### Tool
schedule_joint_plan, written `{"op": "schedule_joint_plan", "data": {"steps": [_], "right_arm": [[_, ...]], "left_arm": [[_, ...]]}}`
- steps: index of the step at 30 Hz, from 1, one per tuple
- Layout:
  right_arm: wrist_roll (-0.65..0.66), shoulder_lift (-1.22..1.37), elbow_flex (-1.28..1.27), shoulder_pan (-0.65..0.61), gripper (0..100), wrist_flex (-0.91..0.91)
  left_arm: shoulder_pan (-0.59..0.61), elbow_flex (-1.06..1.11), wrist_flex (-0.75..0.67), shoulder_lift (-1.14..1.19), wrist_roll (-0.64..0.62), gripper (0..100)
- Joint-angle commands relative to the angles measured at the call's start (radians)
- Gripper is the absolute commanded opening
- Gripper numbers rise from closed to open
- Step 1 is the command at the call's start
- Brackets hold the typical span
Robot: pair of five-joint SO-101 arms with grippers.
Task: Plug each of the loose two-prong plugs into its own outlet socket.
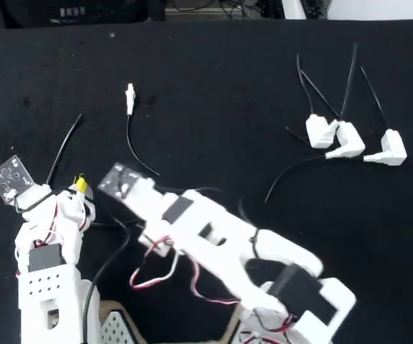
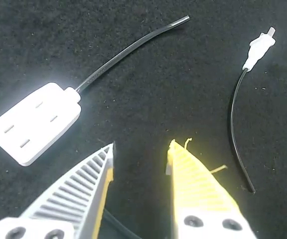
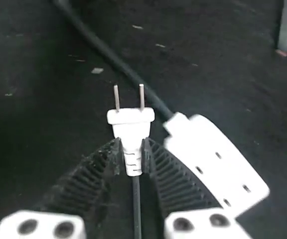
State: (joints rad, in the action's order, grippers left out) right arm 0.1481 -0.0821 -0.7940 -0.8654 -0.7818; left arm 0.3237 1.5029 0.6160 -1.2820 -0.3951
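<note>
My right hand (image 3: 131,145) is clenched on a white two-prong plug (image 3: 130,119), pinching its body from both sides with the dark ribbed fingers (image 3: 91,174). The two metal prongs stick out past the fingertips, touching nothing, and the plug's thin black lead runs back between the fingers. The plug sits just beside the cord end of the white outlet block (image 3: 214,159); I cannot tell whether the two touch. Its prongs point roughly the way the block's thick black cord (image 3: 108,50) leaves, not at the slots. The block lies flat on the black worktop (image 1: 214,64) with its slots facing up.

My left hand (image 2: 139,152) is released and holds nothing. Its grey finger and yellow finger (image 2: 196,184) stand apart over the worktop, near the outlet block's long side but not touching it. From this wrist I see the block's cord run away from it to a cut end.

A loose plug (image 2: 261,46) lies on the worktop, well apart from the outlet block and out past the cord's cut end. Its thin black lead (image 2: 233,129) curves back from it.

From the high view, three white cord pieces (image 1: 346,140) lie close together, far from the outlet block's cord and beyond my right arm (image 1: 214,236) from it. I cannot tell whether they are plugs or sockets.
</note>
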Motion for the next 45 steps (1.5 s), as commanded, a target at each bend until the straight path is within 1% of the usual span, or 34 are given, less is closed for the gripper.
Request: {"op": "schedule_joint_plan", "data": {"steps": [1,4,6,9,11,12,13,15,19,21,23,28,30,31,33,34,37,39,42,45], "right_arm": [[0.037,0.051,0.065,-0.114,10.6,-0.038],[0.054,0.068,0.077,-0.12,16.5,-0.034],[0.054,0.079,0.082,-0.112,16.1,-0.034],[0.051,0.084,0.091,-0.086,11.3,-0.034],[0.048,0.074,0.093,-0.048,1.8,-0.034],[0.046,0.064,0.097,-0.026,0.8,-0.041],[0.046,0.042,0.097,-0.006,2.5,-0.058],[0.052,-0.035,0.111,0.031,0.8,-0.14],[0.054,-0.272,0.15,0.092,1.1,-0.405],[0.054,-0.374,0.14,0.183,1.1,-0.476],[0.055,-0.438,0.081,0.321,1.1,-0.468],[0.055,-0.464,-0.139,0.674,1.2,-0.169],[0.055,-0.458,-0.168,0.773,1.2,-0.1],[0.055,-0.458,-0.179,0.796,1.2,-0.086],[0.055,-0.456,-0.194,0.802,2.7,-0.091],[0.066,-0.455,-0.196,0.802,5.1,-0.106],[0.152,-0.41,-0.165,0.786,14.7,-0.158],[0.196,-0.357,-0.136,0.776,19.0,-0.189],[0.201,-0.289,-0.067,0.789,18.5,-0.198],[0.201,-0.219,0.008,0.816,14.2,-0.187]], "left_arm": [[0.015,-0.064,-0.006,0.002,-0.011,18],[0.065,-0.065,-0.006,0.002,-0.014,18],[0.105,-0.07,-0.006,0.002,-0.015,18],[0.154,-0.071,-0.006,0.002,-0.015,18],[0.177,-0.071,-0.008,0.002,-0.015,18],[0.185,-0.071,-0.008,0.002,-0.017,18],[0.188,-0.071,-0.008,0.002,-0.017,18],[0.186,-0.071,-0.008,0.002,-0.017,18],[0.183,-0.07,-0.008,0.002,-0.017,18],[0.18,-0.067,-0.012,0.002,-0.017,18],[0.179,-0.067,-0.014,0.002,-0.017,18],[0.176,-0.062,-0.014,0.002,-0.017,18],[0.157,-0.062,-0.009,0.002,-0.017,18],[0.139,-0.062,-0.008,0.002,-0.017,18],[0.093,-0.058,-0.006,0.002,-0.012,18],[0.071,-0.053,-0.006,0.002,-0.011,18],[0.031,-0.05,-0.006,0.002,-0.009,18],[0.025,-0.05,-0.006,0.002,-0.009,18],[0.033,-0.05,-0.006,0.002,-0.009,18],[0.033,-0.05,-0.006,0.002,-0.008,18]]}}
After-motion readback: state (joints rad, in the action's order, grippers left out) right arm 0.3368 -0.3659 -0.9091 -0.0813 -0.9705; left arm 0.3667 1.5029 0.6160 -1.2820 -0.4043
